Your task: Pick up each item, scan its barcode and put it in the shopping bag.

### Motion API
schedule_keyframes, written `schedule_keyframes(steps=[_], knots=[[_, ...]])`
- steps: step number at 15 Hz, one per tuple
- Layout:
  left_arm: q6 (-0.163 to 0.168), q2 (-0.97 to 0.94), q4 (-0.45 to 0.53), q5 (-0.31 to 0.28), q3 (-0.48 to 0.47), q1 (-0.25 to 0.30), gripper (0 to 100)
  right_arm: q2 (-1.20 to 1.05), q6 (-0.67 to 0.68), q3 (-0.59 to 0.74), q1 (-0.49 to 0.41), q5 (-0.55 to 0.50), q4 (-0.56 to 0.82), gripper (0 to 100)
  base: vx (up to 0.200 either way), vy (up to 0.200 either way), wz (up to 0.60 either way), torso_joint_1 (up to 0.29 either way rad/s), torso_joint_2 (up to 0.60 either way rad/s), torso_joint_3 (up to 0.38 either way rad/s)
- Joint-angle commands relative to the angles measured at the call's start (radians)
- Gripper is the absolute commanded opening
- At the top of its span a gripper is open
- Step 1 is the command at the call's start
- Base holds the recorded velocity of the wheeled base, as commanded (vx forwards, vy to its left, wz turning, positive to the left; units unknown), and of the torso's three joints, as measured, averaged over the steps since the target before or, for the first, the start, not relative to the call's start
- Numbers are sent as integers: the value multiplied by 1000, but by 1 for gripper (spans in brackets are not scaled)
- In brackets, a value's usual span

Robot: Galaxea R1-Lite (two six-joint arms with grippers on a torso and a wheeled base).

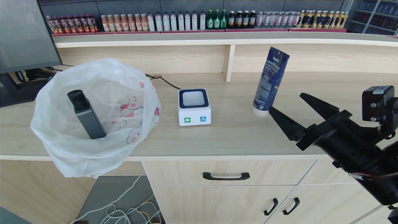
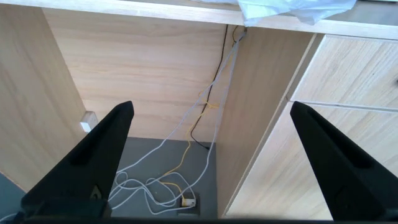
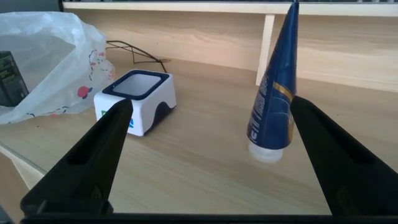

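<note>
- Left gripper (image 2: 208, 112): fingers spread wide, nothing between them; it sits below the counter edge, facing the open recess where loose cables (image 2: 168, 180) lie on the floor
- Shopping bag (image 1: 62, 155): white thin plastic with a pink print, mouth open upward, at the left end of the counter (image 1: 230, 137); its lower part hangs over the front edge
- Grey bottle (image 1: 86, 115): stands inside the bag with its cap up, long axis near upright, top leaning left; its base is hidden behind the bag wall, and in the right wrist view it is seen plainly at the far left edge, cut off by the frame
- Scanner (image 1: 194, 107): white box with a dark-rimmed window facing up, mid-counter between bag and tube; its cable runs back toward the rear panel
- Blue tube (image 1: 270, 81): stands on its white cap with the crimped end up, long axis steep, top leaning right and away; print too small to make out, barcode not discernible
- Right gripper (image 1: 286, 102): fingers wide apart, holding nothing, pointing at the tube's lower half; the tube stands just beyond the fingertips (image 3: 121, 112), in line with the gap and touching neither; in the right wrist view its top is cut off
</note>
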Motion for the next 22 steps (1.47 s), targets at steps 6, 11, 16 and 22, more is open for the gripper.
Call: schedule_keyframes(steps=[6,11,16,22], knots=[[7,0,0,0,0,0,100,47,0,0,-2,0,-1,100,0,0,0,0,0,0],[7,0,0,0,0,0,100,83,6,-87,12,-107,43,100,0,0,0,0,0,0],[7,0,0,0,0,0,100,88,4,-223,12,-180,231,100,0,0,0,0,0,0],[7,0,0,0,0,0,100,148,4,-363,0,-218,317,100,0,0,0,0,0,0]])
